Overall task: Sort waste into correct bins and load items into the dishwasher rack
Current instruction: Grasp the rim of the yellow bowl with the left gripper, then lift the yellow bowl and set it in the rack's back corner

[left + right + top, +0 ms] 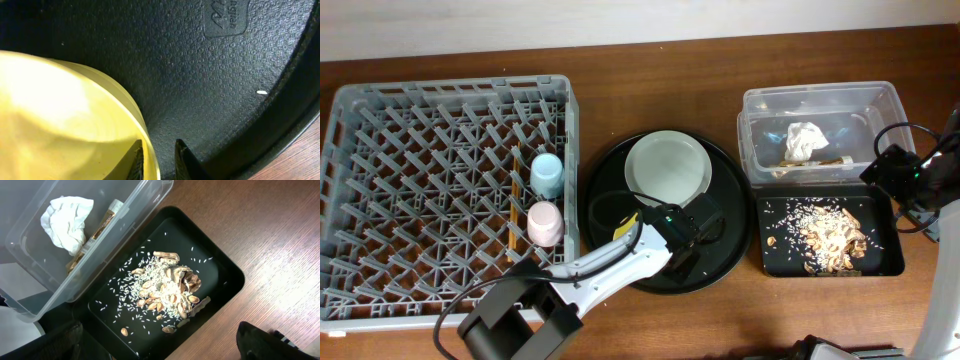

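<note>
My left gripper [158, 161] is closing on the rim of the yellow bowl [65, 115], with one finger inside and one outside. It is over the big round black tray [200, 75]. From overhead the left gripper [685, 238] hides the bowl. The pale plate [667, 165] lies on that round tray [732, 240]. The blue cup [546, 172], the pink cup [544, 222] and the chopsticks [512, 205] are in the dishwasher rack [450, 88]. My right gripper [157, 342] is open and empty over the black tray [225, 275], and also shows overhead [892, 168].
The clear tub [820, 100] at the back right holds the white tissue [806, 140] and a wrapper [810, 166]; both also show in the right wrist view, tissue [67, 220], wrapper [100, 227]. The black tray [885, 265] holds food scraps [830, 235] and rice grains.
</note>
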Tool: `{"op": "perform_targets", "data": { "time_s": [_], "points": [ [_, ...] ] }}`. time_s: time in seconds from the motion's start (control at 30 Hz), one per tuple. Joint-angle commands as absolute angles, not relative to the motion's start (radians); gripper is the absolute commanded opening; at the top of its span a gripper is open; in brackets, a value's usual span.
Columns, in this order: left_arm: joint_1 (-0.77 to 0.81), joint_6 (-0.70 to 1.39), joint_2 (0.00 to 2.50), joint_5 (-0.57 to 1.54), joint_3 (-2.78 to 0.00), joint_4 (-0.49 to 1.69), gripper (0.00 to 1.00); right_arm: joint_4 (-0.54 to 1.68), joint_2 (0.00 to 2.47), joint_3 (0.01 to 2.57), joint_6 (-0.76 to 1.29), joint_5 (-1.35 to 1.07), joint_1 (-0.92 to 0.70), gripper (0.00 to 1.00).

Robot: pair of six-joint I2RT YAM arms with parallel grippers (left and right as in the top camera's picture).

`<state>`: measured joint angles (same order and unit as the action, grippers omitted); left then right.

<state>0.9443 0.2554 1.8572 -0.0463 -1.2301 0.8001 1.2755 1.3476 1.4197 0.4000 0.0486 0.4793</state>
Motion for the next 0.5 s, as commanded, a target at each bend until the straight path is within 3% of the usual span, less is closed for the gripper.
{"op": "perform_targets", "data": {
  "time_s": [0.0,0.03,0.27,0.47],
  "points": [
    [0.949,0.262,1.866,-0.065,-1.226,0.802,0.1,1.275,1.349,1.431,0.401,0.061,0.485,0.99],
    [0.949,0.262,1.866,-0.065,-1.227,0.802,0.01,1.276,1.349,1.431,0.401,0.061,0.485,0.99],
    [0.946,0.259,1.838,-0.068,-1.289,0.868,0.0,1.275,1.349,1.431,0.401,0.061,0.485,0.99],
    [0.9,0.137,1.716,-0.068,-1.57,1.038,0.0,1.275,1.349,1.431,0.401,0.061,0.485,0.99]
  ]
}}
